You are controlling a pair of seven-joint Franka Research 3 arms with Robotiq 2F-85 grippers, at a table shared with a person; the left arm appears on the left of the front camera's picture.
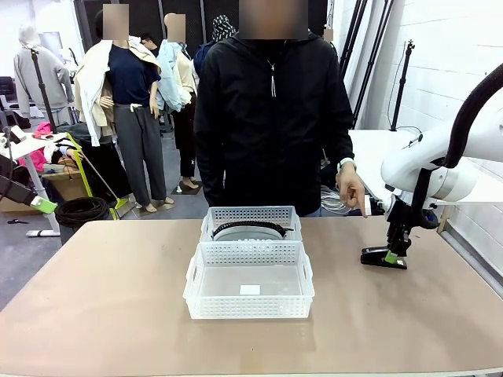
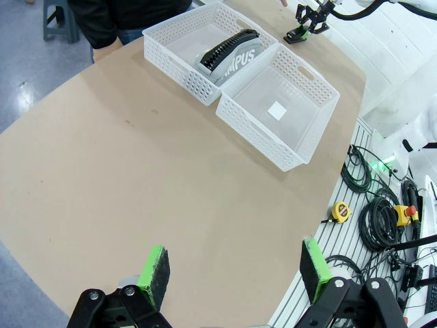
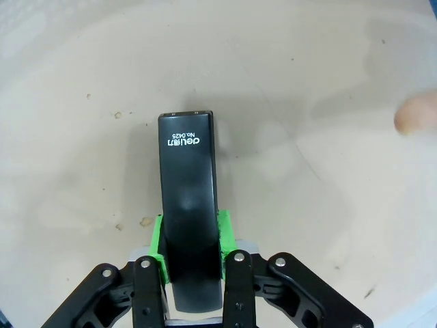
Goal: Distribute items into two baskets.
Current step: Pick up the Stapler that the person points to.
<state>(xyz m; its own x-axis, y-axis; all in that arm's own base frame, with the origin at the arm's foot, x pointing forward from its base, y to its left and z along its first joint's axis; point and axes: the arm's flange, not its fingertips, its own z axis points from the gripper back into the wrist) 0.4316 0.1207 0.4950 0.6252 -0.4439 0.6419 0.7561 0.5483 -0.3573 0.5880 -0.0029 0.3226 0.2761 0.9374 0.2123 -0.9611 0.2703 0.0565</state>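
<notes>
- The left gripper point(image 2: 235, 265) hangs over bare table point(image 2: 136, 171), its jaws spread wide with nothing between them.
- Well ahead of it stand two white perforated baskets, side against side. The near basket point(image 1: 250, 306) has a small white label point(image 1: 250, 290) on its floor. The far basket point(image 1: 251, 214) holds the grey fabric piece point(image 2: 232, 58) — white "MPUS" lettering showing, black ribbed edging on top.
- Right of the baskets, the right gripper point(image 3: 190, 236) clamps the stapler point(image 3: 190, 178) at its rear end, jaws tight on both sides. The stapler is slim, glossy black, with white print at its far tip, and sits low at the table.
- Just beyond that gripper, the person's hand point(image 1: 354, 188) points downward.
</notes>
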